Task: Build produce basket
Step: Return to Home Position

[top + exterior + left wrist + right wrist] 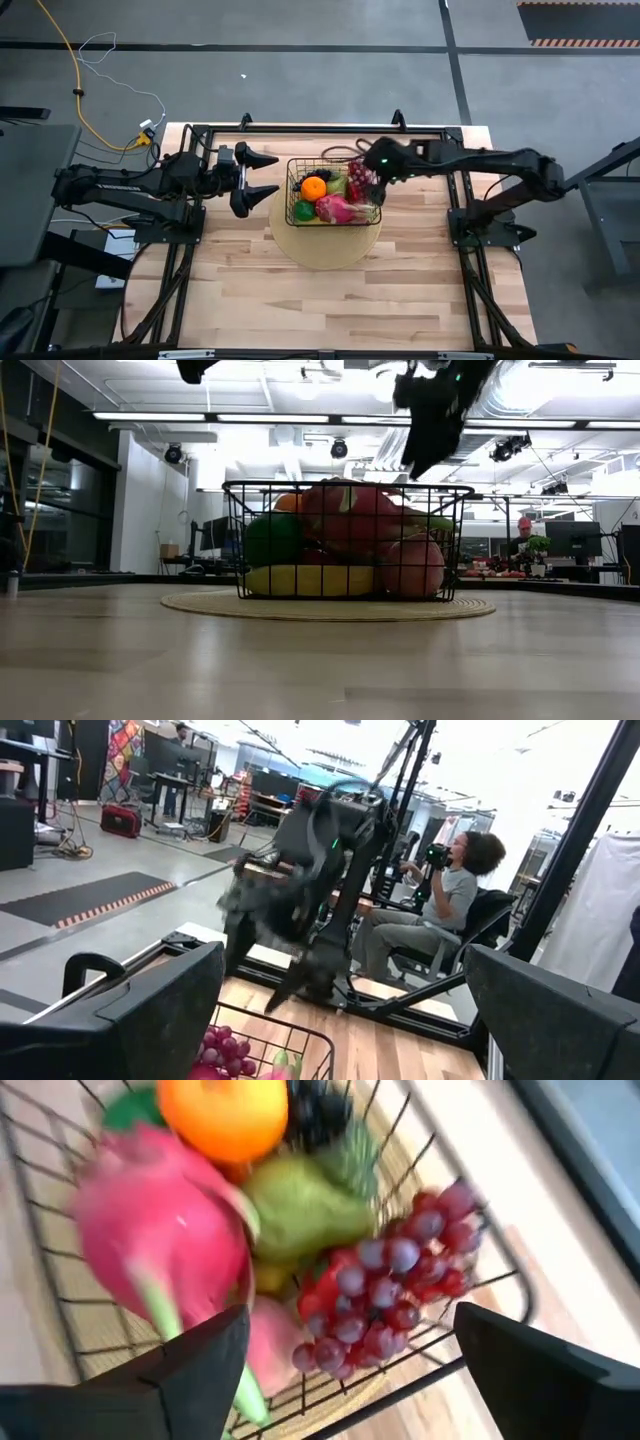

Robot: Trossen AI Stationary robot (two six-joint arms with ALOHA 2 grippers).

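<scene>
The black wire basket stands on a round pale disc at mid-table, filled with toy produce: orange, green ball, pink dragon fruit, red grapes, a pear. From table height a banana and a peach show through the mesh. My right gripper hovers open above the basket's right end, over the grapes. My left gripper waits open left of the basket, off the table surface.
The dark metal frame runs along the table's far edge and down both sides. Bare wood lies nearer than the disc. A seated person is in the room beyond the table's right side.
</scene>
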